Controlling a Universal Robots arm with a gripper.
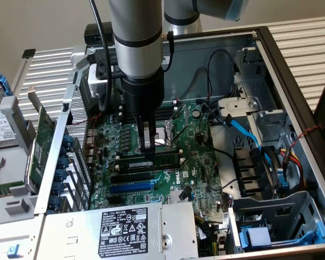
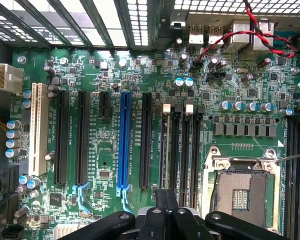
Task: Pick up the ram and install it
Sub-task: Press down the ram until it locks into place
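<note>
The ram (image 1: pixel 151 161), a long dark green stick with a pale label strip, stands on edge in a black memory slot on the motherboard (image 1: pixel 200 162), just in front of the CPU socket. My gripper (image 1: pixel 148 148) points straight down over the stick's middle. Its fingers are shut together with nothing between them, and their tips are at the stick's top edge. I cannot tell whether they touch it. In the wrist view the shut gripper (image 2: pixel 165 194) sits over the first of the memory slots, where the ram (image 2: pixel 163 150) shows edge-on as a thin strip.
The open CPU socket (image 2: pixel 242 192) lies right beside the memory slots. Black and blue expansion slots (image 1: pixel 131 187) run in front of the ram. A power supply (image 1: pixel 124 225) closes the case's near side. Cables and a drive cage (image 1: pixel 276 216) stand at the exterior view's right. A green expansion card (image 1: pixel 42 146) leans outside the case.
</note>
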